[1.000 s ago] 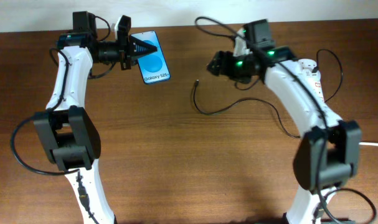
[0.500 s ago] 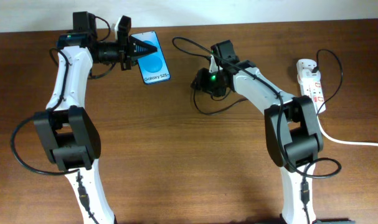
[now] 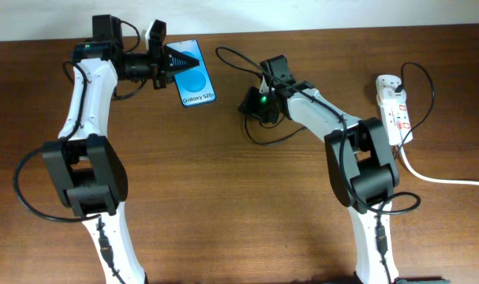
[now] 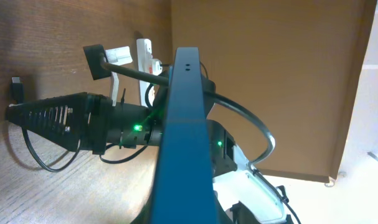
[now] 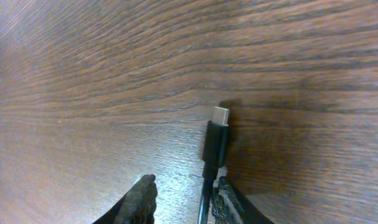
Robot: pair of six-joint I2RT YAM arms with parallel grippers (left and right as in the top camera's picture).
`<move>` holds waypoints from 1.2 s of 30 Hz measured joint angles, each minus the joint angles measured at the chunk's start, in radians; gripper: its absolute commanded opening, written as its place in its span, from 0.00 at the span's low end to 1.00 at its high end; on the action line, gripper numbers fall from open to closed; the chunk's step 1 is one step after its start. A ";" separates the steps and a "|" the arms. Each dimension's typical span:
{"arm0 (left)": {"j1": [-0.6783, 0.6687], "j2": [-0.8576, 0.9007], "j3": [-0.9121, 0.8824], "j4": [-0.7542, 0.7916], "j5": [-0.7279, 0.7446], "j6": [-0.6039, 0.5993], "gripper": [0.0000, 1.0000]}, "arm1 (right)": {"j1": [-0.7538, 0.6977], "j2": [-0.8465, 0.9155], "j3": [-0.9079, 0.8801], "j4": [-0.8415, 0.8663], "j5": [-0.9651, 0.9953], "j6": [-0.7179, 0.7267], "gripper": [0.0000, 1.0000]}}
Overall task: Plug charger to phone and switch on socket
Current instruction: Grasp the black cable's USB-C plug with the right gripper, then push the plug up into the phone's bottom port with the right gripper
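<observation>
From overhead, you have one phone (image 3: 200, 83) left of centre in the view (image 3: 223, 205), screen up. Your left gripper (image 3: 176, 61) reaches in over its left edge, one black finger lying on the glass and pinching it. Your right gripper (image 3: 247, 102) sits near the middle, well apart from the phone. The one charger (image 3: 263, 142) loops on the wood just below it. You cannot read that gripper's fingers from up here. The single socket (image 3: 397, 110) lies at the far right, with one white cord (image 3: 440, 178) trailing off the edge. The right arm stretches across the space between charger and socket.

In the left wrist view, the phone (image 4: 184, 124) runs edge-on up the centre and blocks much of what lies behind it. Beyond it you see the right gripper (image 4: 17, 113) side-on, the charger (image 4: 15, 87) tip just beside it on the wood, and the socket (image 4: 145, 55) farther back. Your own fingers just show at the bottom edge, either side of the phone.

In the right wrist view, the right gripper (image 5: 185, 202) is spread. Its two fingertips (image 5: 142, 199) stand either side of the charger (image 5: 217, 140), which lies flat with its metal tip pointing away.
</observation>
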 measured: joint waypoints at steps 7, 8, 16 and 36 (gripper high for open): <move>0.000 0.000 0.000 0.000 -0.008 0.000 0.00 | -0.002 0.012 0.002 -0.002 0.004 -0.042 0.04; 0.000 0.000 0.000 0.000 -0.012 0.000 0.00 | -0.003 0.012 0.002 -0.005 -0.007 -0.064 0.04; 0.000 0.000 0.000 0.000 -0.016 0.011 0.00 | -0.116 -0.131 -0.003 -0.108 -0.258 -0.321 0.04; -0.040 0.000 0.000 0.000 0.120 0.105 0.00 | -0.215 -0.769 -0.037 -0.564 -0.398 -0.622 0.04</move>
